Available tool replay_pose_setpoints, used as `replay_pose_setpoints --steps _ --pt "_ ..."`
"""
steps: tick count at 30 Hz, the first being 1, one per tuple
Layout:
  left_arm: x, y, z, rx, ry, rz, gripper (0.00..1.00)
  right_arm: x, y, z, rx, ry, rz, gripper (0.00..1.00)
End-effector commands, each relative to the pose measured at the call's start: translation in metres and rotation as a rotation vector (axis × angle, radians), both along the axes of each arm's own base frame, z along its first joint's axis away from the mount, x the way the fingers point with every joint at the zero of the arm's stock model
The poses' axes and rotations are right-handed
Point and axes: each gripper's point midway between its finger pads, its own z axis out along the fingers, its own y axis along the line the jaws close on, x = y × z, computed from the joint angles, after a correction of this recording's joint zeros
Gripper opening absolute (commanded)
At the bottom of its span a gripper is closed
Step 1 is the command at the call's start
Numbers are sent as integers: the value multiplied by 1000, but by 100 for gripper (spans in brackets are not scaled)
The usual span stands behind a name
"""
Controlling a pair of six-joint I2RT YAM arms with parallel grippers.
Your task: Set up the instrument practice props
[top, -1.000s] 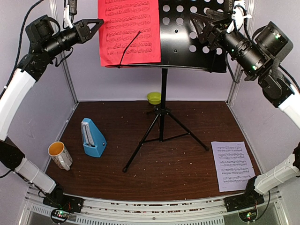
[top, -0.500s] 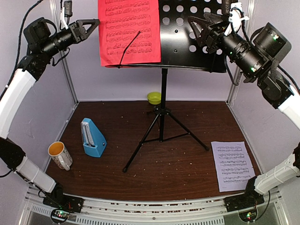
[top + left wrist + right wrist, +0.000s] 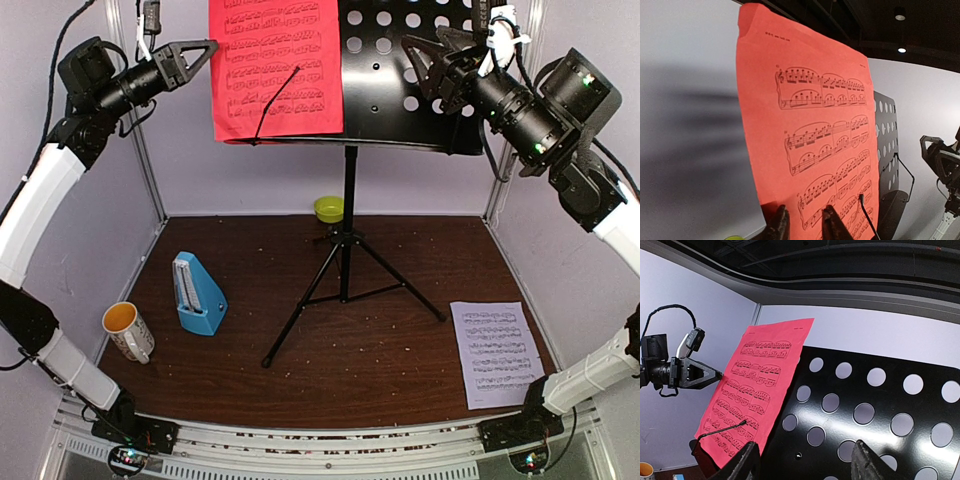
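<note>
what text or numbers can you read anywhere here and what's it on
No word or number can be read.
red music sheet: printed notes; small header line near its top, too small to read.
white music sheet: printed notes only, too small to read.
metronome: scale marks, blurred.

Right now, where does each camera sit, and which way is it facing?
Top external: above and behind the arms, looking down on the brown wooden table and black perforated-metal music stand; both arms show, bases at bottom.
Left wrist: raised beside the stand, facing the red music sheet; left claw fingers at the bottom edge.
Right wrist: raised, facing the stand's perforated desk; right claw fingers at the bottom edge.
Shared: both wrist views show the red sheet and the opposite claw.
</note>
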Motion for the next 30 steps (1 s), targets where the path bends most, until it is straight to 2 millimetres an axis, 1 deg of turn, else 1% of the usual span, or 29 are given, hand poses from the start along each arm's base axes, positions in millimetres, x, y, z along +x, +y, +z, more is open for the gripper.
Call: replay_pose_setpoints --steps 1,5,7,8,10,13,18,30 --pt "-6 6 18 -22 -59 31 34 -2 -2 4 5 -12 -6 63" --pt "2 13 13 -17 -24 84 38 -2 -1 3 0 -13 -7 63" --pt "5 16 12 -22 -12 105 43 -2 -1 3 -2 -16 -5 63" --pt "6 17 11 -23 -9 109 47 -3 -1 3 -2 -15 -4 63" --pt "6 13 12 -20 -14 88 53 -2 0 2 -5 -13 -5 63" --pt "1 7 15 -16 -31 36 56 -1 0 1 -6 -12 -8 63" --pt "-7 1 22 -21 -66 -9 56 -1 0 1 -6 -11 -9 63" --pt "-9 -14 27 -20 -80 -48 52 -1 -1 0 -2 -1 -8 63"
